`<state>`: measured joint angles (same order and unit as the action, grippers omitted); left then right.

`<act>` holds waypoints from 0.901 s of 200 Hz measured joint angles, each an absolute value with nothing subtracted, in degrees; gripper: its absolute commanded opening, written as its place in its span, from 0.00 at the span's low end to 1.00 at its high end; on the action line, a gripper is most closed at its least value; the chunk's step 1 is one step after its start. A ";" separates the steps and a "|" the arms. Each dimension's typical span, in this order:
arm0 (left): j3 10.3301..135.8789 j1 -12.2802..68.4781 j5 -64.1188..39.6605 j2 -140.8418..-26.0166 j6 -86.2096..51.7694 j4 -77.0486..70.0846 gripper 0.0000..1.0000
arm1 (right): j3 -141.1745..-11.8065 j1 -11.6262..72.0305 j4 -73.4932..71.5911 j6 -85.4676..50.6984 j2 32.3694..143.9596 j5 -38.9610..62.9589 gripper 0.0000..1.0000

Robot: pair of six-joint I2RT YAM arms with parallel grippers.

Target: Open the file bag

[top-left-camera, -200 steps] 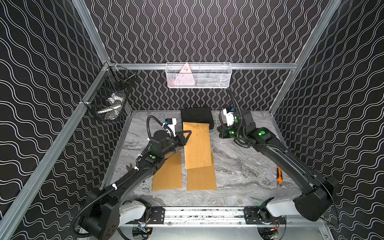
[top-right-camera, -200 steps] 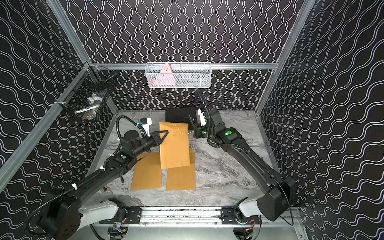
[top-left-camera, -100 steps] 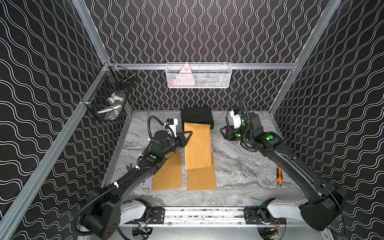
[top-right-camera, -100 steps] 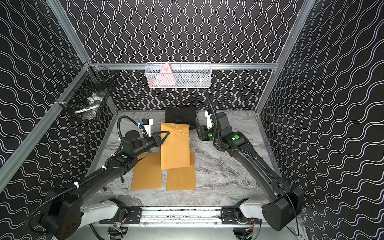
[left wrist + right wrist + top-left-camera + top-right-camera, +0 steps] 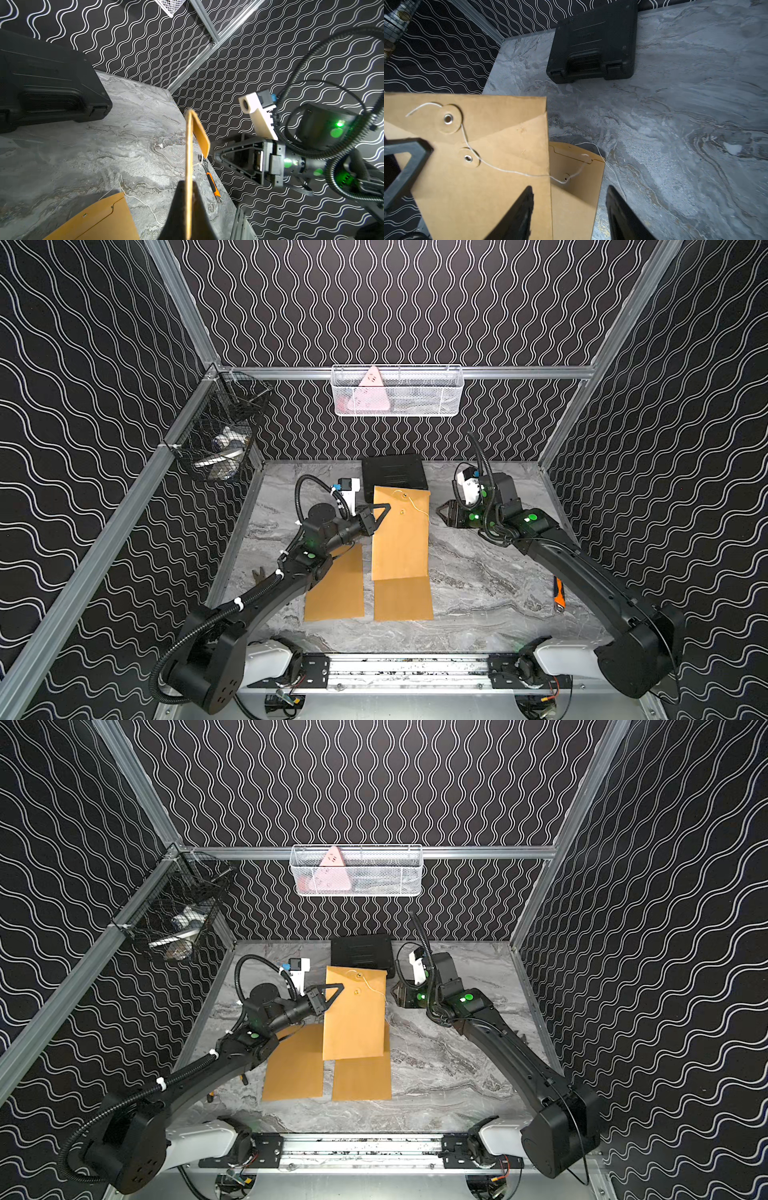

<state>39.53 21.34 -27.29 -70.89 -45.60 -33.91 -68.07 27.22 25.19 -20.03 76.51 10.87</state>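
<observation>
Left gripper [image 5: 379,513] has the file bag [image 5: 401,539] pinched tight by its left edge, jaws fully closed on the card, and the bag stands upright off the marble table [image 5: 478,580], just in front of the black case [image 5: 394,475]. From the left wrist camera the bag [image 5: 189,155] shows edge-on between the fingers, with its flap [image 5: 200,135] bent a little away from the body. The white string [image 5: 508,171] runs from the upper button [image 5: 448,118], passes the lower button [image 5: 468,158] and trails off the bag's right edge, its end hanging free. Right gripper [image 5: 441,512] sits just beside that right edge, apart from it, jaws spread about halfway and holding nothing. In its own camera its fingers [image 5: 517,216] frame only bag and table. Two more brown envelopes lie flat below: one [image 5: 334,589] under the left arm, another [image 5: 403,603] beneath the raised bag. An orange-handled tool [image 5: 559,593] lies well off to the right.
</observation>
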 measured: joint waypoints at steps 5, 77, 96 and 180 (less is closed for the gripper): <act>39.35 21.34 -27.40 -70.76 -45.78 -34.13 0.00 | -68.03 27.22 24.77 -20.10 76.75 11.29 0.57; 38.87 21.56 -28.73 -70.43 -46.78 -35.18 0.00 | -67.09 27.22 19.49 -22.02 78.46 14.61 0.57; 38.74 21.67 -28.73 -70.06 -46.96 -35.53 0.00 | -66.61 27.22 18.81 -22.39 78.76 15.51 0.57; 37.89 22.90 -28.67 -69.52 -48.03 -36.84 0.00 | -66.26 26.89 14.76 -24.25 79.83 17.23 0.60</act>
<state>37.89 22.90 -28.67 -69.52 -48.03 -36.84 -66.26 26.89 14.76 -24.25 79.83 17.23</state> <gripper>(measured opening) 0.043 0.601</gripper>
